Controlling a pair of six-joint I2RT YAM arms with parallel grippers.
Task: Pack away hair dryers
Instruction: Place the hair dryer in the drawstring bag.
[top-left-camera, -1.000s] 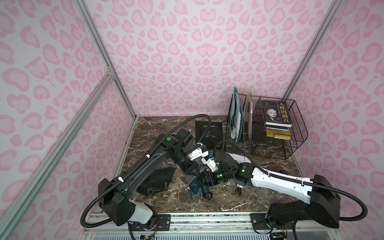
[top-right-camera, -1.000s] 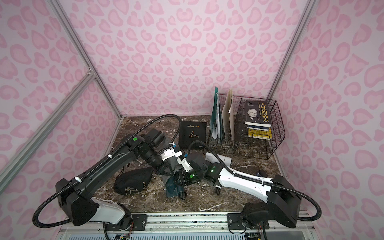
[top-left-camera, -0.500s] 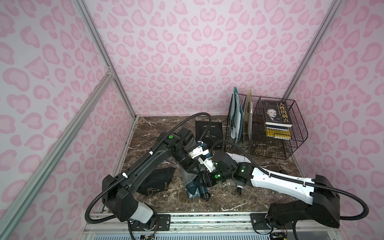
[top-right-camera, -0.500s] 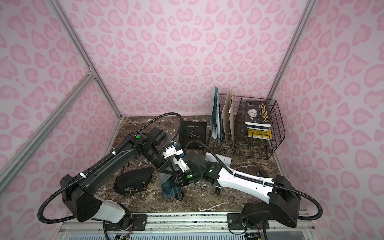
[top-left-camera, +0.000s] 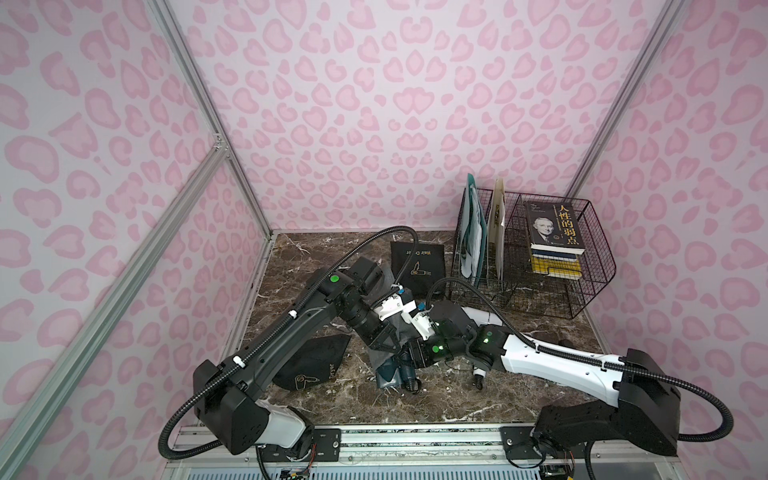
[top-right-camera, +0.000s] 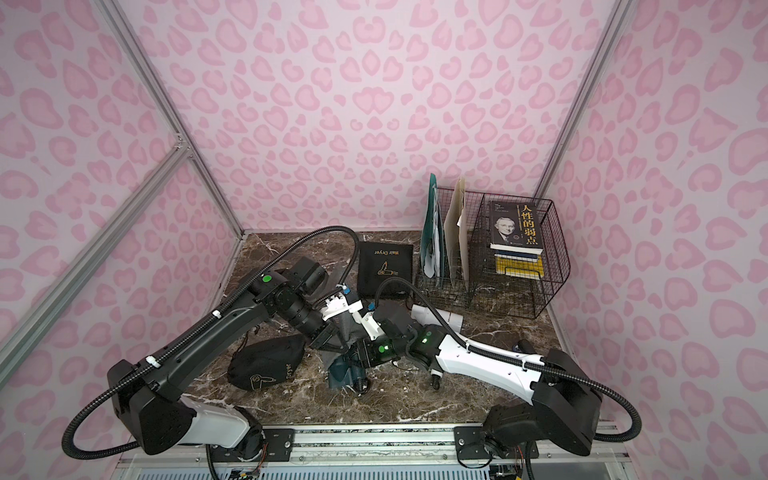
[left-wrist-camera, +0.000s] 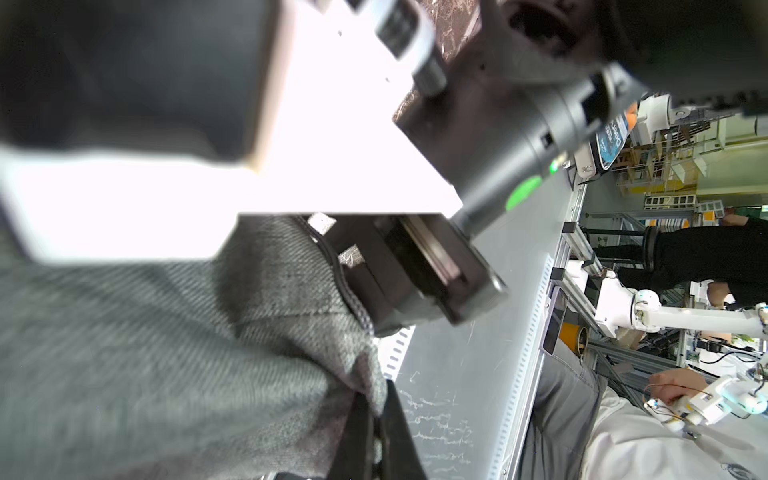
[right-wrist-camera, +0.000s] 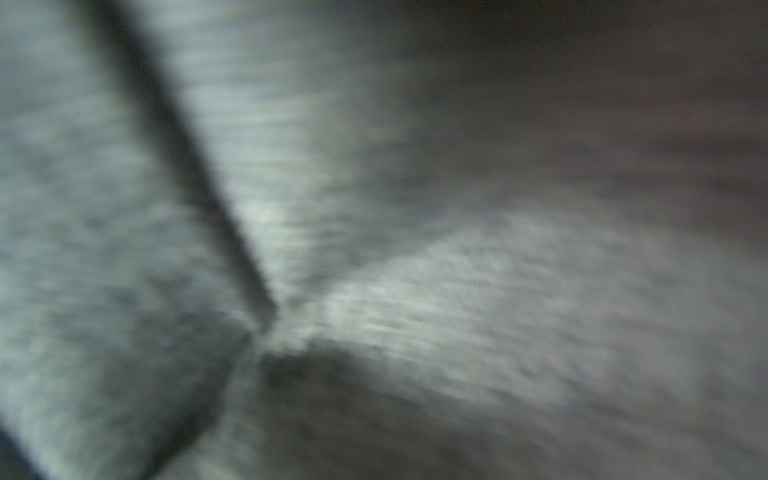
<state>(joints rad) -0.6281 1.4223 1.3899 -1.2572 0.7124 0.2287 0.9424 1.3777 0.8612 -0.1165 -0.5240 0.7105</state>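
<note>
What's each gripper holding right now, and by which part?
Left gripper is shut on the grey pouch, pinching its fabric edge. Right gripper is at the teal dryer; whether it holds it cannot be told.

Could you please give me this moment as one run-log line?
left gripper: shut on grey pouch | right gripper: at dark teal dryer, grip unclear | white dryer: lying on table

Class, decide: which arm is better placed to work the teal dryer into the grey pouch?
Probably the right: the right gripper sits at the teal dryer, while the left gripper is shut on the grey pouch.
</note>
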